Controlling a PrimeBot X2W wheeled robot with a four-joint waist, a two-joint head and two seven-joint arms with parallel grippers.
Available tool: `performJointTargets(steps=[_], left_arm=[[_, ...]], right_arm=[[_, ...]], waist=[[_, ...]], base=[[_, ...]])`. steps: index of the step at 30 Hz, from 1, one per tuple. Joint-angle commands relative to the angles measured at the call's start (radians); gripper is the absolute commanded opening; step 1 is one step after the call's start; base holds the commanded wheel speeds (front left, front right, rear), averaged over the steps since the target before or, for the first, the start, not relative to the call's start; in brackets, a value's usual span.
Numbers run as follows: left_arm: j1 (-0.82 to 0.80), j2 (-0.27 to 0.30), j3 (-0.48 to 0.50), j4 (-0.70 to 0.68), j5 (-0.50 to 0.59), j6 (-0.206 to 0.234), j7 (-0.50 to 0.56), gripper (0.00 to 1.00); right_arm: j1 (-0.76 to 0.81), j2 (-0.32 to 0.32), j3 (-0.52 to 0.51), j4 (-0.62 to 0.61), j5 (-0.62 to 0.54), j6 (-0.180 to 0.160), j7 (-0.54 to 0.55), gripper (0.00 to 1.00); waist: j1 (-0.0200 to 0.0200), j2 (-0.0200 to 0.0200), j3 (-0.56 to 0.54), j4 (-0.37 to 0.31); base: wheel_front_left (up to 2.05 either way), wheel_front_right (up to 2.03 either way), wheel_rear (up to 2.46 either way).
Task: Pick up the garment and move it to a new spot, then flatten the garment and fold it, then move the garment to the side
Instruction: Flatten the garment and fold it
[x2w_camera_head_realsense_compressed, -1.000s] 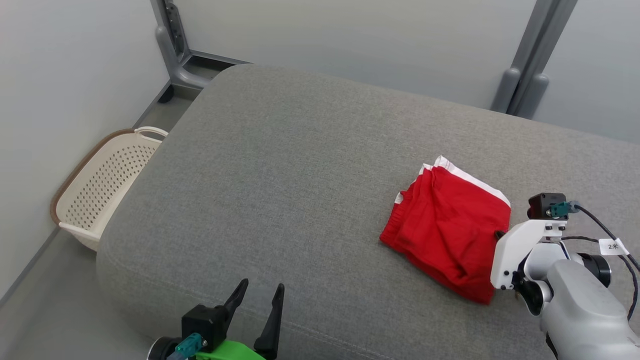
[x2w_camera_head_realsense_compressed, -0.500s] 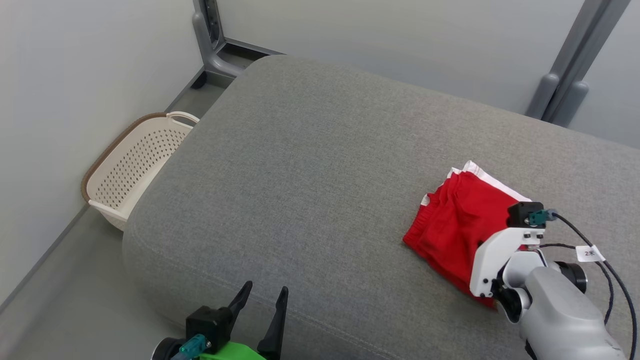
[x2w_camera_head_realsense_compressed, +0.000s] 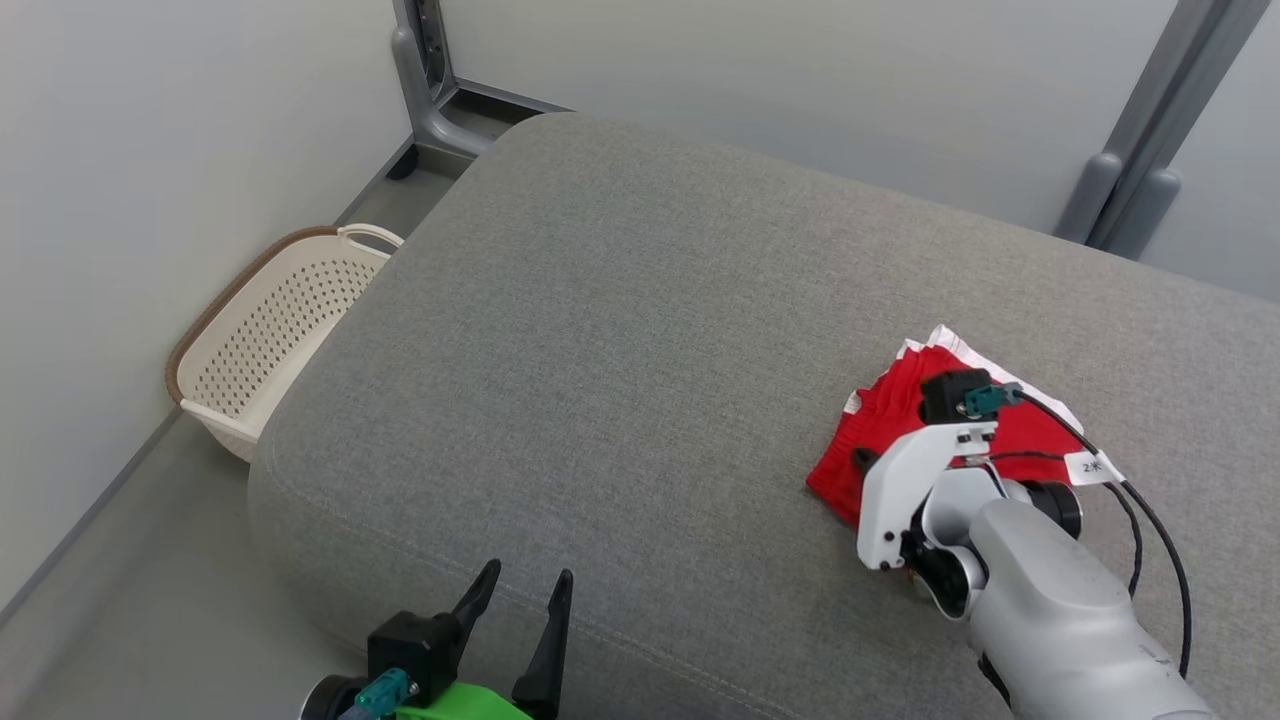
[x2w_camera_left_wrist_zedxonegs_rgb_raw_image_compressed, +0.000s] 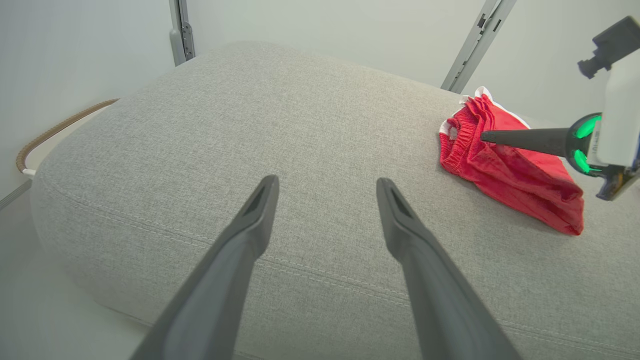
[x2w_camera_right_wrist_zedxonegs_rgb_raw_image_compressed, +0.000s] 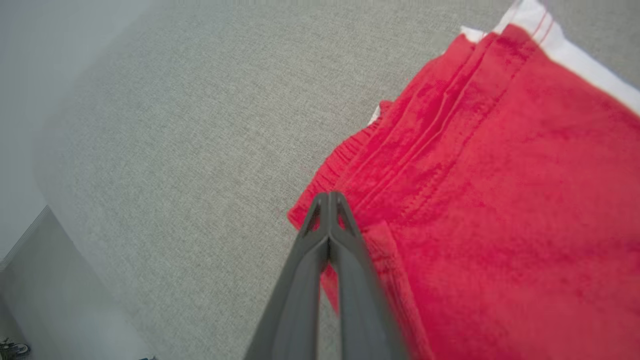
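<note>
Closest in, the left gripper (x2w_camera_head_realsense_compressed: 527, 572) hangs over the front seam of the grey cushion (x2w_camera_head_realsense_compressed: 620, 330), fingers spread wide with nothing between them. Its own wrist view looks out between them across a broad, bare run of fabric, with plenty of room there. Over on the right half of the cushion, the right gripper (x2w_camera_right_wrist_zedxonegs_rgb_raw_image_compressed: 327, 196) is clamped tight, fingers pressed flat together with no cloth caught between them. Its tips sit at the gathered waistband corner of the red garment (x2w_camera_head_realsense_compressed: 885, 425); contact there I cannot call. The garment lies folded, white trim along its far edge. The head view hides much of it behind the pale forearm (x2w_camera_head_realsense_compressed: 1050, 620), while the left wrist view lays its long near edge open. Down on the floor (x2w_camera_head_realsense_compressed: 120, 560) left of the cushion, a cream basket (x2w_camera_head_realsense_compressed: 270, 340) stands by the wall (x2w_camera_head_realsense_compressed: 150, 150). Past the far edge, grey posts (x2w_camera_head_realsense_compressed: 425, 90) rise.
</note>
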Motion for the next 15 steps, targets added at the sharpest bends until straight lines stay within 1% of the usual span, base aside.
performJointTargets(steps=[1, 7, 8, 9, 12, 13, 14, 15], left_arm=[[-0.007, 0.003, 0.003, -0.001, -0.008, 0.003, -0.004, 1.0], [-0.008, 0.007, 0.005, 0.004, -0.011, 0.007, -0.008, 1.0], [-0.007, 0.009, 0.006, 0.005, -0.012, 0.007, -0.008, 1.0], [-0.004, 0.01, 0.006, 0.005, -0.014, 0.008, -0.007, 1.0], [0.005, 0.013, 0.007, 0.003, -0.017, 0.009, -0.005, 1.0], [0.008, 0.015, 0.007, 0.002, -0.017, 0.009, -0.005, 1.0], [0.011, 0.016, 0.007, 0.0, -0.018, 0.009, -0.006, 1.0], [0.014, 0.017, 0.007, -0.001, -0.019, 0.01, -0.006, 1.0]], right_arm=[[-0.022, 0.005, 0.018, -0.009, 0.016, 0.0, 0.002, 0.0], [-0.055, 0.015, 0.052, -0.028, 0.047, 0.0, -0.004, 0.0], [-0.062, 0.011, 0.055, -0.029, 0.048, 0.0, -0.007, 0.35], [-0.066, 0.007, 0.06, -0.031, 0.051, 0.0, -0.01, 0.44], [-0.074, -0.012, 0.065, -0.037, 0.058, 0.0, -0.011, 0.59], [-0.076, -0.021, 0.066, -0.038, 0.06, 0.0, -0.007, 0.67], [-0.078, -0.031, 0.066, -0.04, 0.058, 0.0, -0.007, 0.81], [-0.08, -0.041, 0.062, -0.041, 0.059, 0.0, -0.009, 0.99]], waist=[[0.0, -0.0001, 0.0, -0.001], [0.0, -0.0001, -0.012, -0.007], [0.0, -0.0001, -0.016, -0.009], [0.0, -0.0001, -0.021, -0.012], [0.0, -0.0001, -0.035, -0.024], [0.0, -0.0001, -0.038, -0.03], [0.0, -0.0001, -0.041, -0.037], [0.0, -0.0001, -0.044, -0.043]], base=[[0.0, 0.0, 0.0], [0.0, 0.0, 0.0], [0.0, 0.0, 0.0], [0.0, 0.0, 0.0], [0.0, 0.0, 0.0], [0.0, 0.0, 0.0], [0.0, 0.0, 0.0], [0.0, 0.0, 0.0]])
